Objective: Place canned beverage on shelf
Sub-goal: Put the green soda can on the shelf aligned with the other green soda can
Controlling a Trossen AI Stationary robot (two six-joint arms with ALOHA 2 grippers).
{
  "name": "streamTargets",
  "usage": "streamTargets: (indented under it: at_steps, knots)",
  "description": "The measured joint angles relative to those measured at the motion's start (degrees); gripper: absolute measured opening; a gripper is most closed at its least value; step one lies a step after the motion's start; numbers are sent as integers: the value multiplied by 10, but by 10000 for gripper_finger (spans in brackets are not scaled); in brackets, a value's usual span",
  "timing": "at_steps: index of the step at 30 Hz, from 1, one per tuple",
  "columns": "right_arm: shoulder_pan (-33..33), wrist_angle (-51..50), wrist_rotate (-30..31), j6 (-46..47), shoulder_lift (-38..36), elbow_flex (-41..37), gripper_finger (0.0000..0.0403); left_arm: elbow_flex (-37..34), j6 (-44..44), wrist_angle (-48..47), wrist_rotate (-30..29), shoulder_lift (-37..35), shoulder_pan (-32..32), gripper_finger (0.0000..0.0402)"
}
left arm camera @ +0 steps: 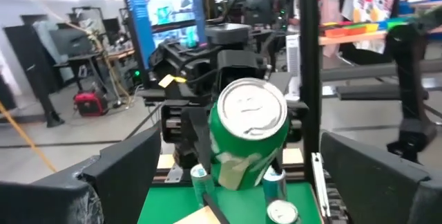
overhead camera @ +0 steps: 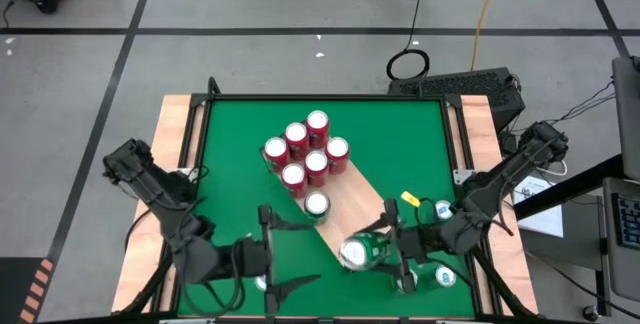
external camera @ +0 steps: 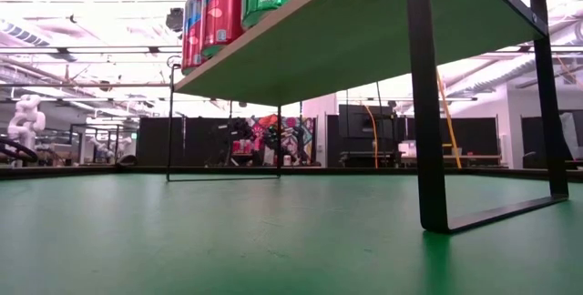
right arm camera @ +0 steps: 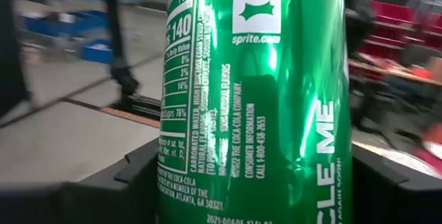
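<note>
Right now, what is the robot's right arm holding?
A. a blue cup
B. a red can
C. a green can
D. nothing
C. The right end effector is shut on a green can over the near end of the shelf; its wrist view fills with the green label.

High view is looking straight down from above, taking in the whole worktop (overhead camera: 230,164), both arms and the floor around. Low view is sitting at worktop height, looking level under the shelf (external camera: 364,31) into the room; the lower sides of some cans are showing at its upper edge. Left wrist view is facing across the worktop toward the right tool (left arm camera: 228,141), so it is sharing the green can (left arm camera: 248,141) with the high view. Right wrist view is looking past its own fingers with that can (right arm camera: 255,99) very close, filling most of the picture.
</note>
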Motion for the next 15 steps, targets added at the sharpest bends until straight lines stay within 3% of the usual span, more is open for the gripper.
streamTargets:
  at_steps: [8,15]
  knots:
    - [-16,183,-136,-38,4,-59,290,0,15,3,13,7,-14,396]
    - [-41,294,-183,-43,4,-115,290,0,74,104,33,54,0,396]
